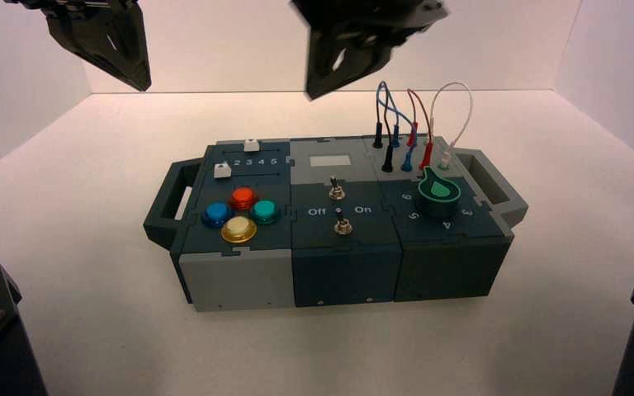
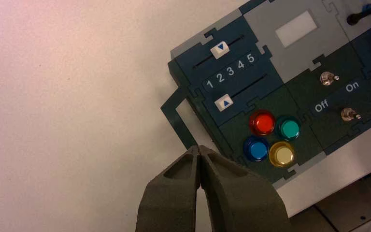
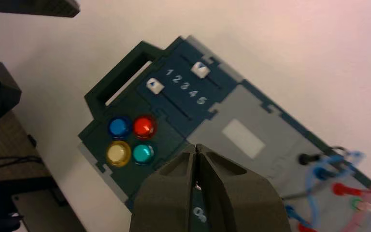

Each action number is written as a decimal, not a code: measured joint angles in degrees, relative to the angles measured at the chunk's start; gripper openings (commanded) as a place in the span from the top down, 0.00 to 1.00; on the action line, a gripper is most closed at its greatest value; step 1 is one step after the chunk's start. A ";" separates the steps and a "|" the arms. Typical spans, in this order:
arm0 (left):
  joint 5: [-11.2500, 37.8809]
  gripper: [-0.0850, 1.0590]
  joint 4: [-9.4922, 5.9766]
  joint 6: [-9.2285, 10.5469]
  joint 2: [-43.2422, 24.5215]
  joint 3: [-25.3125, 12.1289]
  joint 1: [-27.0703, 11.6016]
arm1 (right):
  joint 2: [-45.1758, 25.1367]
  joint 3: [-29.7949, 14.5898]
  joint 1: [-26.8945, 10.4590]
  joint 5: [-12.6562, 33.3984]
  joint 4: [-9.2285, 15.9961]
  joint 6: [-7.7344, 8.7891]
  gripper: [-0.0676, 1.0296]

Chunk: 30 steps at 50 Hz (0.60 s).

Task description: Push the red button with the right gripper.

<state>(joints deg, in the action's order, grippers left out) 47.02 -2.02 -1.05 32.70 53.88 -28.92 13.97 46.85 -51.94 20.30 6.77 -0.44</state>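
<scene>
The red button (image 1: pixel 242 197) sits at the back of a cluster of coloured buttons on the left part of the box (image 1: pixel 231 276). It also shows in the left wrist view (image 2: pixel 262 123) and the right wrist view (image 3: pixel 144 127). My right gripper (image 1: pixel 312 93) hangs shut and empty high above the box's back middle, up and to the right of the red button; in its own view its tip (image 3: pixel 196 146) is beside the buttons. My left gripper (image 1: pixel 143 82) is shut and empty, raised at the back left, off the box (image 2: pixel 199 148).
Blue (image 1: pixel 216 215), teal (image 1: pixel 264 212) and yellow-cream (image 1: pixel 238 229) buttons surround the red one. Two sliders (image 1: pixel 252 145) lie behind them. Two toggle switches (image 1: pixel 337 192) stand mid-box, a green knob (image 1: pixel 438 190) and plugged wires (image 1: pixel 413 124) on the right.
</scene>
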 measured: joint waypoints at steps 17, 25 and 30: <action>-1.14 0.95 0.00 -0.18 0.00 1.14 0.00 | -8.79 -5.01 -3.87 1.93 2.20 0.00 0.96; -1.23 0.96 0.00 -0.18 0.00 1.23 0.00 | -13.10 -7.21 -5.98 2.64 4.04 -0.09 0.96; -1.32 0.96 0.00 -0.18 0.09 1.41 0.00 | -15.38 -8.53 -6.59 2.72 5.01 -0.09 0.96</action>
<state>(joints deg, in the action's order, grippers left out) 45.70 -2.02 -1.23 32.78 55.28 -28.92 -1.41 38.32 -58.54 23.03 11.78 -0.53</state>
